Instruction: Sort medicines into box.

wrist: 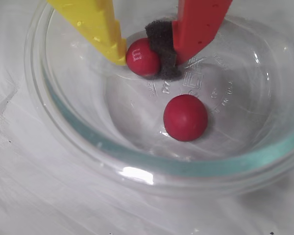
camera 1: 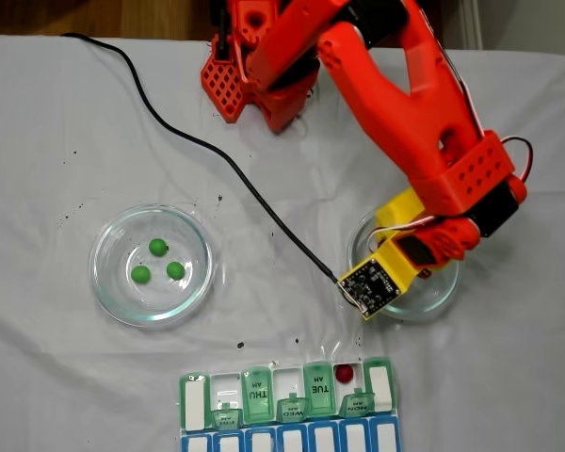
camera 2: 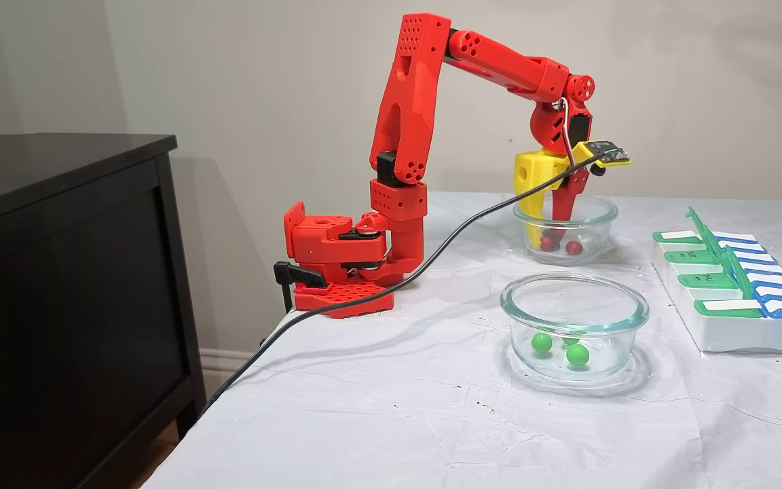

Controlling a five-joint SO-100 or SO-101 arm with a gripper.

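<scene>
Wrist view: pincer (wrist: pixel 148 58) seemingly gripping red ball (wrist: pixel 142 57).

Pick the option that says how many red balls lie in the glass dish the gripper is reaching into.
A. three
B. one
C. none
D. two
D: the wrist view shows one red ball between the gripper fingers and a second red ball loose on the floor of the glass dish.

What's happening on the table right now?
The arm's hand is down in a glass dish, closed on one red ball, with a second red ball loose beside it. A third red ball already sits in an open cell of the box. Three green balls wait in the other dish.
</scene>
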